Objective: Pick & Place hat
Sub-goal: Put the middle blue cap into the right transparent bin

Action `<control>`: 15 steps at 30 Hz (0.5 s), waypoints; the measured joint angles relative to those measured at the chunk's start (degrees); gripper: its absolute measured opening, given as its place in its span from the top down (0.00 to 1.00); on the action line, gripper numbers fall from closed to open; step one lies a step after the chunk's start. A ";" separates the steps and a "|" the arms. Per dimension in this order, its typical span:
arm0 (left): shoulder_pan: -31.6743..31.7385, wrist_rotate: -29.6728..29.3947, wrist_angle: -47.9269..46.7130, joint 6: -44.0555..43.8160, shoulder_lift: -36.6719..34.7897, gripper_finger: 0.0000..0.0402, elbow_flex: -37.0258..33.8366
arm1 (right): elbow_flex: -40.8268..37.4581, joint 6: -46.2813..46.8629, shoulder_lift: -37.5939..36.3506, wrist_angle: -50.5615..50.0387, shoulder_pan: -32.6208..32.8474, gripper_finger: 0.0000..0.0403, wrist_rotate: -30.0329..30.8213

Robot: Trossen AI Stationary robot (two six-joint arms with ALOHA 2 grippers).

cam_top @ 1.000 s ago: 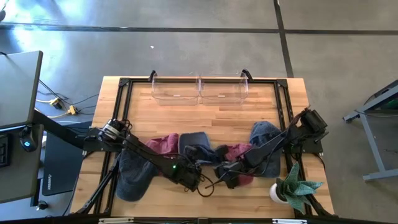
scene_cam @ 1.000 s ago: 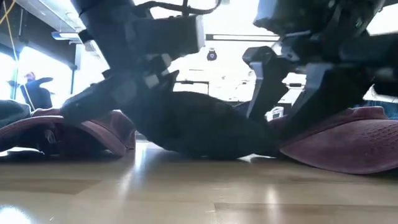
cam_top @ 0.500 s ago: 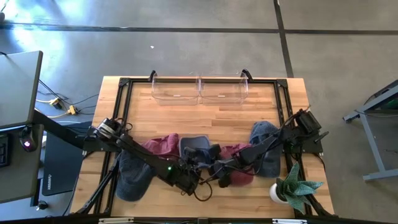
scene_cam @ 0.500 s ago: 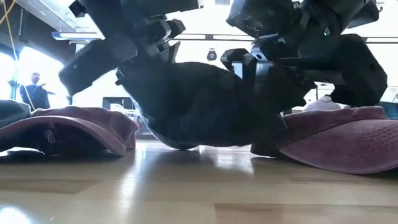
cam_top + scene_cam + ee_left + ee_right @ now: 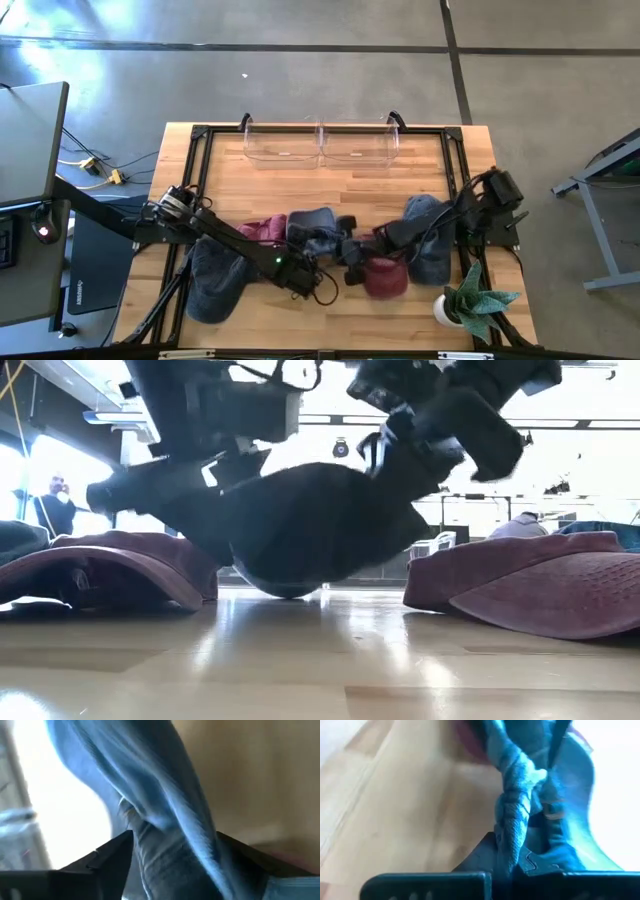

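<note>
Hat (image 5: pixel 312 231), blue denim, bunched into folds, pinched in right gripper (image 5: pixel 520 852); left gripper (image 5: pixel 170 855) spread apart around it.

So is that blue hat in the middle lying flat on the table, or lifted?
Lifted. In the low view the blue hat hangs with only its bottom near the wood, and the right claw is shut on its bunched fabric.

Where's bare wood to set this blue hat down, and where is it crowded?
Bare wood: the strip between the clear bins and the row of hats, and the front edge near the plant. Crowded: mid-table, where the blue hat, maroon hats and both grippers, left gripper and right gripper, bunch together.
</note>
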 joint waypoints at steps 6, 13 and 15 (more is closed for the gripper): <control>-0.47 -3.92 4.64 -7.33 -4.17 0.30 -8.22 | -0.04 2.32 -9.66 -7.57 -4.98 0.98 2.48; -0.31 -3.96 24.19 -6.41 -11.28 0.30 -21.55 | -0.04 4.60 -23.99 -11.82 -15.27 0.99 1.15; -0.32 -4.49 28.77 -6.24 -12.37 0.30 -24.15 | -0.04 4.86 -27.40 -11.86 -19.28 0.99 -1.38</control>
